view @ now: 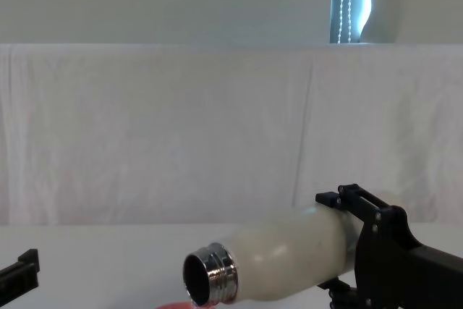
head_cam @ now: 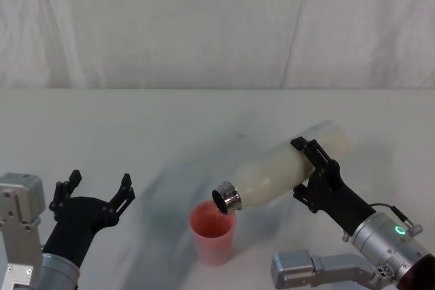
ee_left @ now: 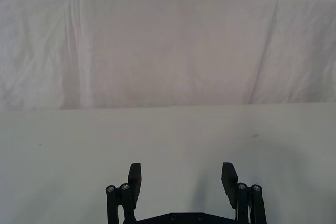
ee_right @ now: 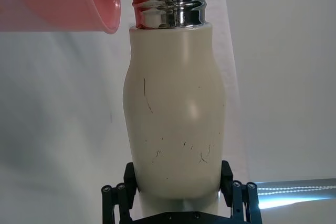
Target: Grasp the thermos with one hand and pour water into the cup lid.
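On the near left of the white surface, the left tool hangs idle with its fingers spread wide and nothing between them; the left wrist view shows bare cloth ahead of it.

Toward the middle, near the front edge, the pink cup lid stands upright on the surface, its mouth open upward. Just above its rim sits the shiny steel neck of the thermos, tipped to about level so that the mouth points to the left, over the near-right part of the rim. In the right wrist view a thin clear thread of water seems to pass from the steel lip into the lid, though how much has gathered inside cannot be told.

On the right, the right tool is clamped around the lower body of the cream bottle, one finger on each side, holding it clear of the surface.

Judging by this, the grasp and lift are done and the pour itself is the step in hand. The next move likely calls for holding the neck steady over the rim, adjusting the tilt slowly so the stream does not jump the far wall, then rolling the wrist back upright once the lid has enough. The light lid could tip if the neck bumps its rim.
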`<move>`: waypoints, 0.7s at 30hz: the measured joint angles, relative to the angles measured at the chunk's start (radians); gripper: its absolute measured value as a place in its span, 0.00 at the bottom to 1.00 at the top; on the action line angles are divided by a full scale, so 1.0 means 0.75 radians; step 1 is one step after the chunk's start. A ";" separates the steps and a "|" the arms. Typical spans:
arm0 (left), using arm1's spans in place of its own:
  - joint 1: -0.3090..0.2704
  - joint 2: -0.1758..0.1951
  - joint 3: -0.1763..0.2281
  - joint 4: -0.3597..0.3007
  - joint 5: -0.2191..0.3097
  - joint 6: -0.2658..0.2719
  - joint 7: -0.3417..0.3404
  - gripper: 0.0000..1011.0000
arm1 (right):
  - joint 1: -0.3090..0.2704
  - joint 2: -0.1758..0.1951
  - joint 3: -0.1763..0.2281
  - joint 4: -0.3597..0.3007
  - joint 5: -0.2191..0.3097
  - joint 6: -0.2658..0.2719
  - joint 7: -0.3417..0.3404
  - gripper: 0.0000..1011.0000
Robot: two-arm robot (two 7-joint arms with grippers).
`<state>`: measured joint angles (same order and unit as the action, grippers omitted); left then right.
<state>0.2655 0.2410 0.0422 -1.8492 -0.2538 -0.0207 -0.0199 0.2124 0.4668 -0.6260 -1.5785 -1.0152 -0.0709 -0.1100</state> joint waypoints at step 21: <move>0.000 0.000 0.000 0.000 0.000 0.000 0.000 0.99 | 0.004 0.000 -0.003 0.004 -0.001 0.000 0.000 0.95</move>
<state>0.2655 0.2410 0.0421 -1.8492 -0.2538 -0.0208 -0.0199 0.2151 0.4666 -0.6285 -1.5753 -1.0159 -0.0712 -0.1103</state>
